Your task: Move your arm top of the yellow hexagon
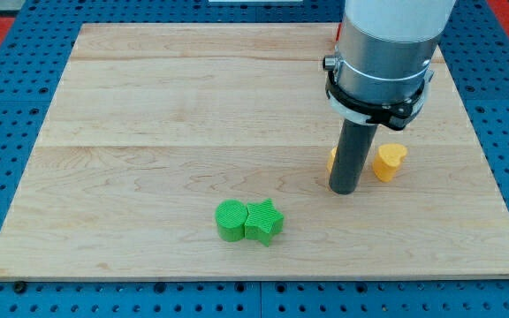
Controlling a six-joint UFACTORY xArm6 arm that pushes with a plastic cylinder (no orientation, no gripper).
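Now, tip (345, 189): bare rod on the desk (148, 115); nothing to open or close.
Yellow hexagon (333, 159): mostly hidden behind rod, at about 11 o'clock, touching or nearly.
Yellow heart (389, 162): near, at 2 o'clock.
Green blocks (249, 221): well apart, at 8 o'clock.

Your arm, as catalogued: one broad cylindrical housing (385, 44), light grey to silver with a smooth matte sheen, its upper part cut off by the view's top. One black clamp ring (376, 99) round its lower rim, with small lugs at either side. One straight dark grey rod (353, 150) beneath, round in section. My tip (345, 190) ends flat and plain.
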